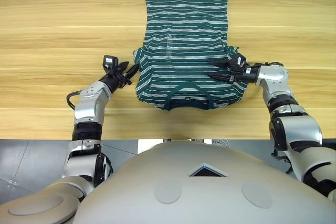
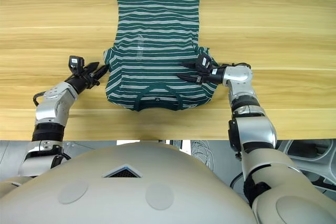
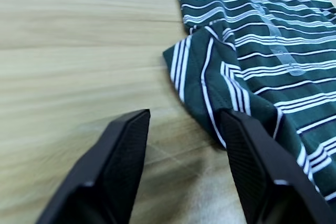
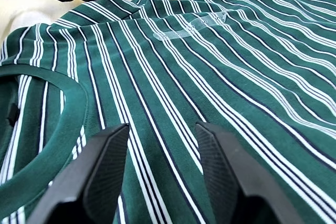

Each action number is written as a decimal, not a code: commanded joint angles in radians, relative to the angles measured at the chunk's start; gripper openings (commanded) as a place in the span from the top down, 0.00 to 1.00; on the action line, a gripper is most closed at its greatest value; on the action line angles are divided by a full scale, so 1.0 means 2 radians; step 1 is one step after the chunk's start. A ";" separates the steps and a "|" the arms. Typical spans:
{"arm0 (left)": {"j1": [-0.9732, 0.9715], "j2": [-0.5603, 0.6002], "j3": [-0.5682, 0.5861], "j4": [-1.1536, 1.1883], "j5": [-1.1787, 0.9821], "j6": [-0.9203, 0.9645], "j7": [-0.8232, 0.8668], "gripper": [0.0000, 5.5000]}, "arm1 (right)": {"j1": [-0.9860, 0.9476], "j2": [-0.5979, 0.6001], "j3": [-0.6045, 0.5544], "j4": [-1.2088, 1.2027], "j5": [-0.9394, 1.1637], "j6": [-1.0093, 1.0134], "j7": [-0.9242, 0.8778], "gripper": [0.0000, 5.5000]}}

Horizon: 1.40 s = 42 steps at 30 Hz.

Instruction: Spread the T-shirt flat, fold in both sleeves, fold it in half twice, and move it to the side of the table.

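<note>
The dark green, white-striped knit T-shirt (image 1: 184, 40) lies on the pale wooden worktop (image 1: 52, 24), collar at 6 o'clock. The left hand (image 1: 131, 70) sits at the shirt's 9 o'clock, fingers spread and empty, just beside the bunched left sleeve (image 3: 199, 72). The right hand (image 1: 211, 69), also spread, is low over the fabric near 4 o'clock. The cloth looks light and limp and likely to drag and wrinkle. It is best pinched at a sleeve hem.
</note>
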 commanded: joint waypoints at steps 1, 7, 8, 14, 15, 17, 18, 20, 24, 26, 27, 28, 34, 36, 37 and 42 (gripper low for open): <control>-0.005 -0.009 -0.015 0.030 0.014 0.008 -0.004 0.57 | -0.011 0.001 -0.002 0.005 -0.007 -0.002 -0.004 0.58; -0.008 -0.013 -0.024 0.035 0.019 -0.005 -0.008 0.68 | -0.011 0.001 -0.001 0.005 -0.009 -0.004 -0.008 0.58; -0.006 -0.012 -0.026 0.035 0.022 -0.010 -0.010 0.71 | -0.011 0.001 -0.001 0.005 -0.010 -0.005 -0.009 0.58; 0.020 -0.001 -0.031 0.013 0.027 -0.036 -0.013 0.93 | -0.014 0.003 -0.003 0.005 -0.014 -0.008 -0.012 0.58; 0.022 0.001 -0.028 0.010 0.025 -0.038 -0.013 0.95 | -0.014 0.003 -0.003 0.005 -0.015 -0.008 -0.013 0.58; 0.020 0.006 -0.021 0.014 0.022 -0.043 -0.013 1.00 | -0.014 0.004 -0.004 0.006 -0.015 -0.008 -0.014 0.58; 0.017 0.011 -0.016 0.016 0.020 -0.044 -0.014 1.00 | -0.014 0.004 -0.004 0.006 -0.015 -0.008 -0.014 0.58; 0.015 0.022 -0.006 0.016 0.017 -0.045 -0.016 1.00 | -0.017 0.005 -0.003 0.008 -0.016 -0.007 -0.014 0.58; -0.001 0.042 0.011 0.043 0.017 -0.054 -0.023 1.00 | -0.019 0.006 -0.002 0.012 -0.020 -0.007 -0.013 0.58; -0.010 0.045 0.015 0.065 0.018 -0.060 -0.026 1.00 | -0.020 0.007 -0.002 0.013 -0.020 -0.008 -0.013 0.58; -0.015 0.046 0.017 0.077 0.018 -0.065 -0.026 1.00 | -0.021 0.007 -0.002 0.014 -0.021 -0.008 -0.013 0.58; -0.020 0.048 0.021 0.092 0.019 -0.072 -0.026 1.00 | -0.021 0.008 -0.001 0.014 -0.021 -0.008 -0.013 0.58; -0.030 0.056 0.031 0.130 0.018 -0.097 -0.035 1.00 | -0.020 0.006 -0.002 0.015 -0.023 -0.009 -0.013 0.58; -0.007 0.047 0.020 0.087 0.009 -0.078 -0.048 1.00 | -0.021 0.006 -0.002 0.016 -0.023 -0.009 -0.012 0.58; 0.009 0.044 0.017 0.063 0.005 -0.066 -0.048 1.00 | -0.021 0.006 -0.002 0.016 -0.023 -0.009 -0.012 0.58; 0.085 0.038 0.015 -0.057 -0.001 -0.005 -0.021 0.91 | -0.019 0.004 -0.004 0.015 -0.021 -0.011 -0.011 0.58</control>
